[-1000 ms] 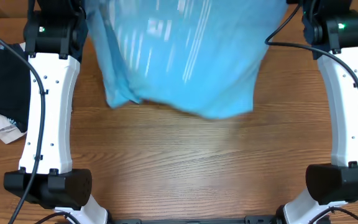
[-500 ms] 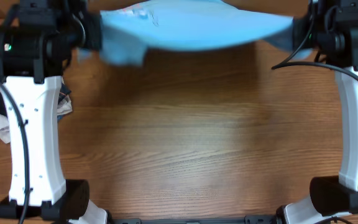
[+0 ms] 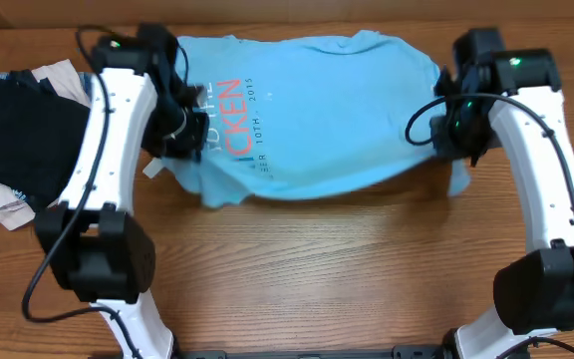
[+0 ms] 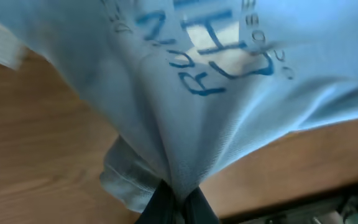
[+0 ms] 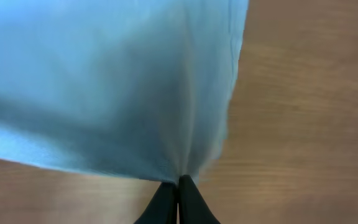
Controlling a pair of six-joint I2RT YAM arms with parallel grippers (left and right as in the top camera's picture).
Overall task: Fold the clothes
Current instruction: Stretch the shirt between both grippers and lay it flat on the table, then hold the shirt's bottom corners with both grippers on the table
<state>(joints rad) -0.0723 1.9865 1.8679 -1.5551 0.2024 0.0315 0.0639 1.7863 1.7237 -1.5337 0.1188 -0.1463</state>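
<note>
Sky-blue T-shirt (image 3: pixel 317 110) spread at 12 o'clock of the desk (image 3: pixel 297 269), print up | left fingers (image 4: pixel 158 210) pinched shut on its 9 o'clock edge | right fingers (image 5: pixel 164 206) pinched shut on its 3 o'clock edge | likely purpose: stretching it flat for folding.
</note>
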